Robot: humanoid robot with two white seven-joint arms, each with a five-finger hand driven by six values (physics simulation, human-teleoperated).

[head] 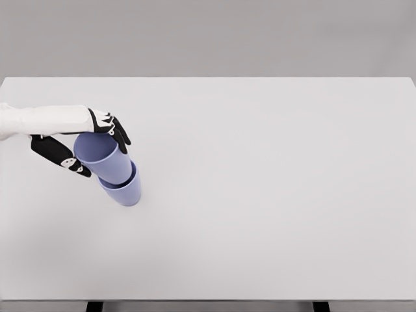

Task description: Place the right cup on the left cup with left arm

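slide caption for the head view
Left hand holds a blue cup nested in a second cup on the white table.

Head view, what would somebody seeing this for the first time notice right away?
Two blue cups at the left of the white table: the upper cup sits tilted in the mouth of the lower cup. The left hand, its arm coming in from the left edge, has its black fingers around the upper cup's rim. The right arm is out of view.
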